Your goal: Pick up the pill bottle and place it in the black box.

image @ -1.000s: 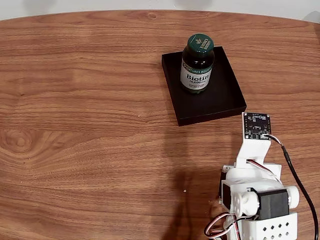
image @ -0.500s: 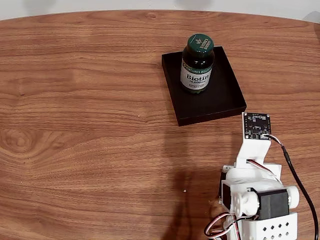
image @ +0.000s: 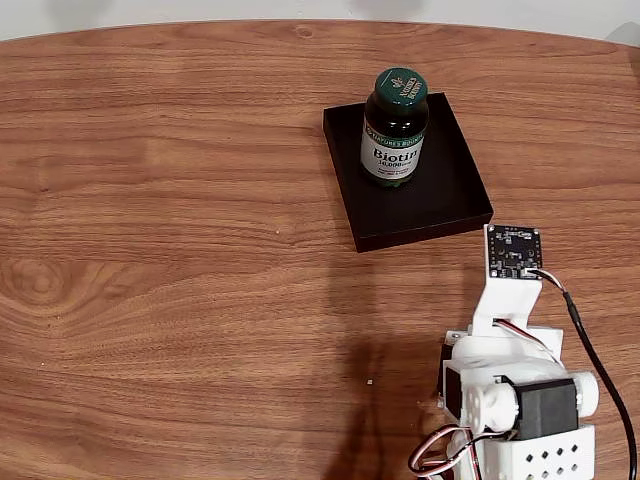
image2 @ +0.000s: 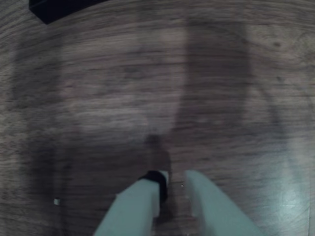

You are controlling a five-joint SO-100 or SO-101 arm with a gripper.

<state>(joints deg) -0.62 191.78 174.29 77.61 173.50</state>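
The pill bottle stands upright inside the black box, toward its far left part in the fixed view, on the wooden desk. The arm is folded back at the near right edge, well apart from the box. In the wrist view the gripper hangs over bare wood, its jaws narrow and holding nothing.

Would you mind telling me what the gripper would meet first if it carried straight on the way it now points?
Probably the bare wooden table: the gripper aims down at it, with the black box off toward the upper left.
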